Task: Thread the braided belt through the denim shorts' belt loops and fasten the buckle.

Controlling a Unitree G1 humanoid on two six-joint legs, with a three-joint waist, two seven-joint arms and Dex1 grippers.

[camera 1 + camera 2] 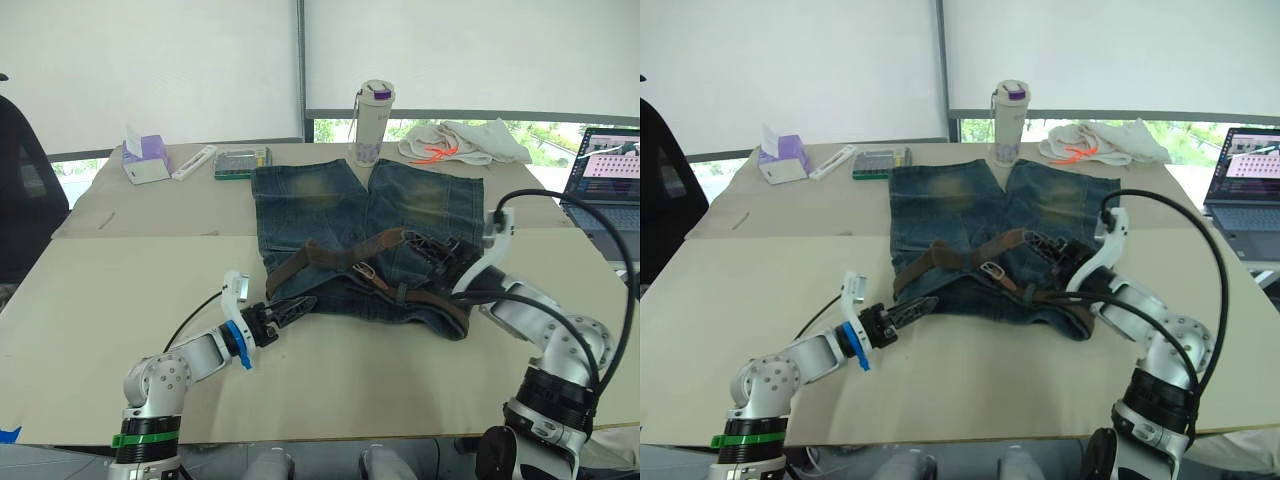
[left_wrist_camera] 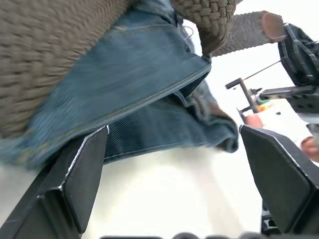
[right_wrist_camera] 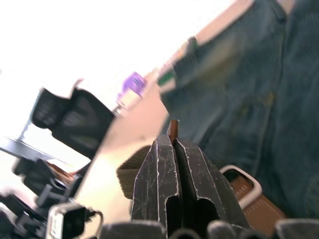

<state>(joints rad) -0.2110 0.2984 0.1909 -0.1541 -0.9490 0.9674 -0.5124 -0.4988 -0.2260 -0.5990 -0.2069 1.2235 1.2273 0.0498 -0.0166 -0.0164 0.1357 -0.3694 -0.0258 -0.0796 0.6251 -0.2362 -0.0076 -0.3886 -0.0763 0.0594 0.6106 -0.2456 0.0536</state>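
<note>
The faded denim shorts lie flat mid-table, legs pointing away, waistband toward me. Across their lower half runs the brown braided belt, with its silver buckle near the middle. At the shorts' right side my right gripper is shut on the belt; in the right wrist view a thin brown edge sticks out between the closed fingers, with the buckle beside them. My left gripper is open at the waistband's left corner, and denim lies ahead of it. A belt loop shows around the belt, right of the buckle.
At the table's far edge stand a bottle with a purple lid, a white cloth with orange cord, a green box and a tissue box. A laptop sits at the right and a black chair at the left.
</note>
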